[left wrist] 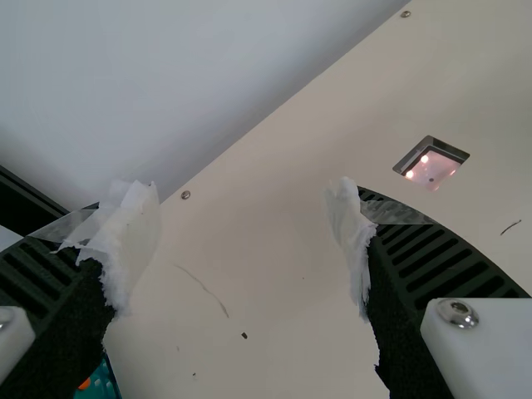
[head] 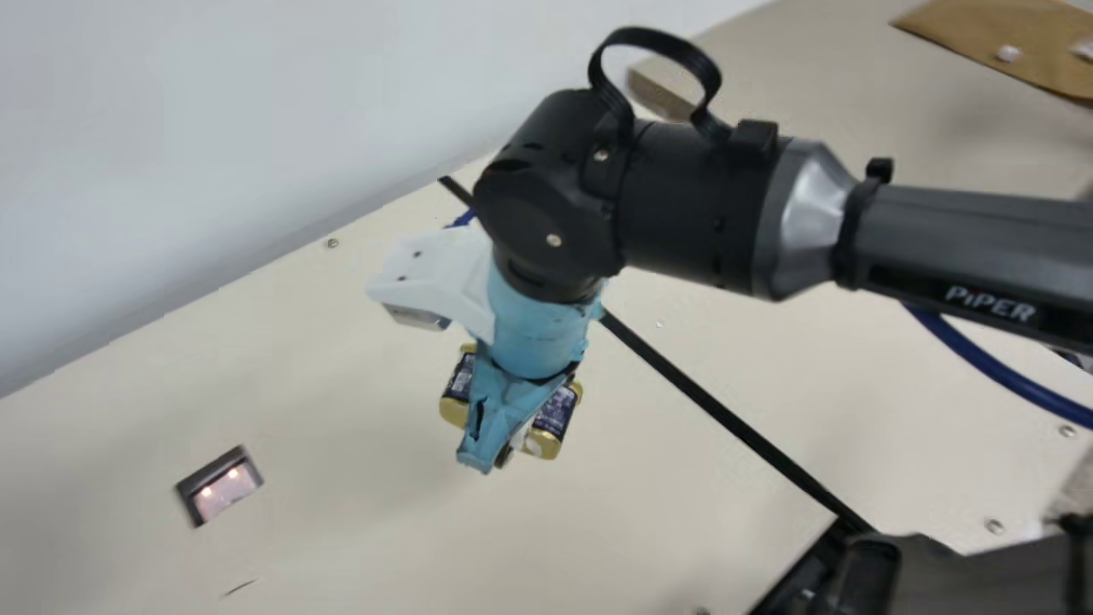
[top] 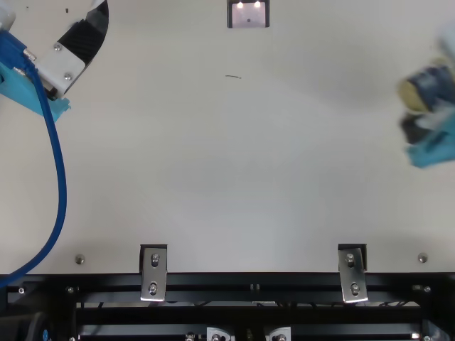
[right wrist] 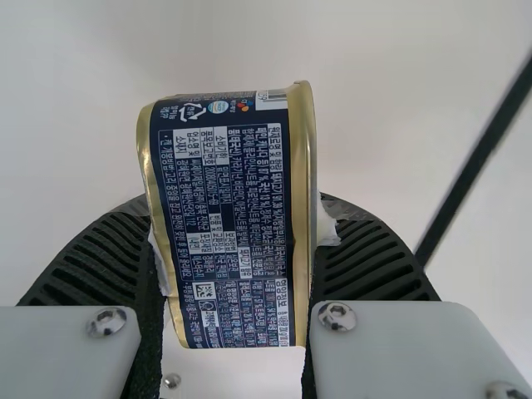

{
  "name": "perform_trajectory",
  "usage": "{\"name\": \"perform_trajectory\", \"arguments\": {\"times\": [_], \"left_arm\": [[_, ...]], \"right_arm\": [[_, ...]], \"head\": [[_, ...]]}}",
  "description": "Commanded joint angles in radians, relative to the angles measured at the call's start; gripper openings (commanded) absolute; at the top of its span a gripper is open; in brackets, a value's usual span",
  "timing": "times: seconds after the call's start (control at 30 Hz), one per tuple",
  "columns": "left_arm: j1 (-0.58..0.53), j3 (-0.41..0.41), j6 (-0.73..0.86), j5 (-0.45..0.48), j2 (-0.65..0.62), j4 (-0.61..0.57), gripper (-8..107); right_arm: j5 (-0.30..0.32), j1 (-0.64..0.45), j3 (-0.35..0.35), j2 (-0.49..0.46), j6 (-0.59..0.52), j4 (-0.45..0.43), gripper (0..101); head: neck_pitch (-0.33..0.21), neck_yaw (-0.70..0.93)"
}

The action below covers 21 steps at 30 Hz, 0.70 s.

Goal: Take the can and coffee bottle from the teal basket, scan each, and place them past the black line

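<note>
Navy blue and gold, the can (right wrist: pixel 224 216) is grasped by the right claw (head: pixel 501 446), between its two ribbed fingers (right wrist: pixel 366 258). It is held in the air above the cream bench (head: pixel 341 530), and at the right edge of the top view it shows also. A barcode patch (right wrist: pixel 270 99) is on its upper part in the right wrist view. In the main view, the can appears on the same side of the black line (head: pixel 726 418) as the small scanner window (head: pixel 229 493), which has two lights glowing.

The left claw (top: pixel 89 32) is at the upper left of the top view. It is released, with its fingers (left wrist: pixel 440 258) well apart and nothing between them. A blue cable (top: pixel 60 185) curves down near it.
</note>
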Motion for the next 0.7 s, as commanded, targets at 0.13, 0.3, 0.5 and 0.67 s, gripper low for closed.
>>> {"name": "perform_trajectory", "arguments": {"times": [0.13,0.3,0.5,0.67], "left_arm": [[0.0,0.0,0.0,0.0,0.0,0.0,90],[0.0,0.0,0.0,0.0,0.0,0.0,90],[0.0,0.0,0.0,0.0,0.0,0.0,90],[0.0,0.0,0.0,0.0,0.0,0.0,90]], "right_arm": [[0.027,-0.259,0.095,-0.126,-0.043,-0.018,0],[0.03,-0.452,0.142,-0.181,-0.109,-0.032,0],[-0.004,-0.681,0.181,-0.188,-0.225,-0.038,0],[-0.069,-0.873,0.206,-0.147,-0.338,-0.037,0]], "head": [[0.0,-0.087],[0.0,-0.087],[0.0,-0.087],[0.0,-0.087]]}}
